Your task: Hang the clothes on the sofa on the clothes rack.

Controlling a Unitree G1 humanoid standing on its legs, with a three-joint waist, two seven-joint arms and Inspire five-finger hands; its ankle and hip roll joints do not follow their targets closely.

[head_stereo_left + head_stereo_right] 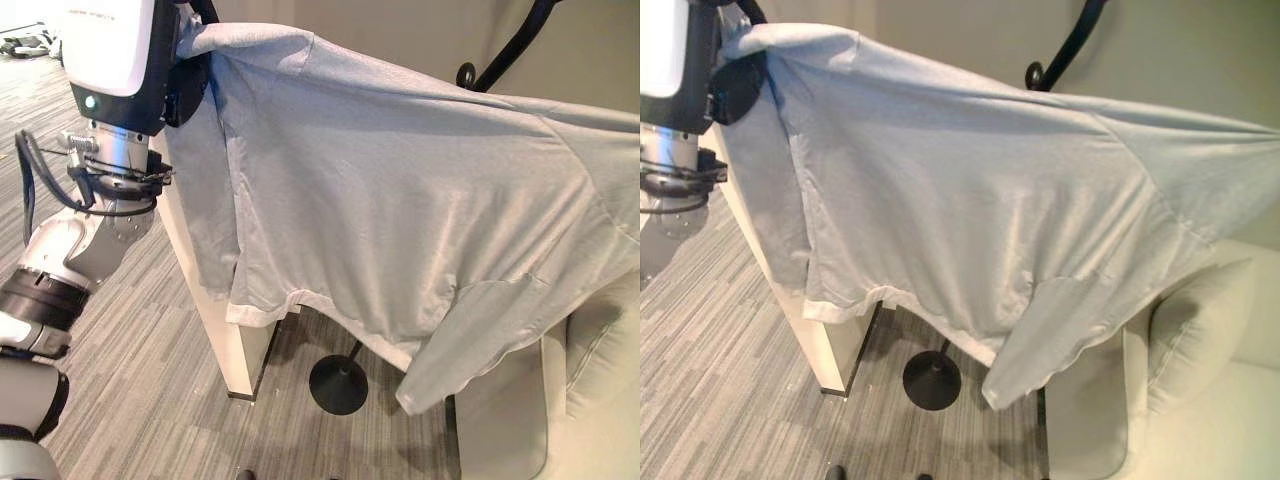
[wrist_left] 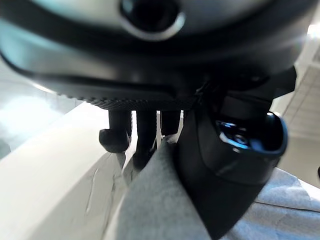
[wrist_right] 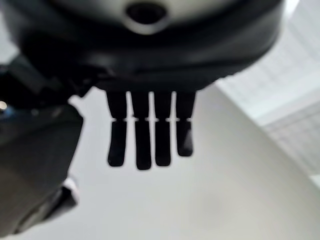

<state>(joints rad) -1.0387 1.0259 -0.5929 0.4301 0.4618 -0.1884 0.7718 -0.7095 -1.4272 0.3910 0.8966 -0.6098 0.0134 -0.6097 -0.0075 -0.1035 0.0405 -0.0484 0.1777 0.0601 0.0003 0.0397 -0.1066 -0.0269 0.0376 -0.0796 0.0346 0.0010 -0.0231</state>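
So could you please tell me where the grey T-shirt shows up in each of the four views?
Left eye view: grey T-shirt spreads across the middle, held up at upper left by the left hand.
Right eye view: the same, slightly further left.
Left wrist view: a fold pinched between thumb and fingers.
Right wrist view: not in it; the right hand is closed.
Shared landmark: the black round stand base under the hem.

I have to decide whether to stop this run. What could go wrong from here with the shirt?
1. The light grey cotton T-shirt is pinched in the left hand at one corner; a loose pinch could drop it.
2. The right hand shows straight fingers, so the other end may be unsupported.
3. The spread cloth hides most of the black metal clothes rack, so aiming at a hook is harder.
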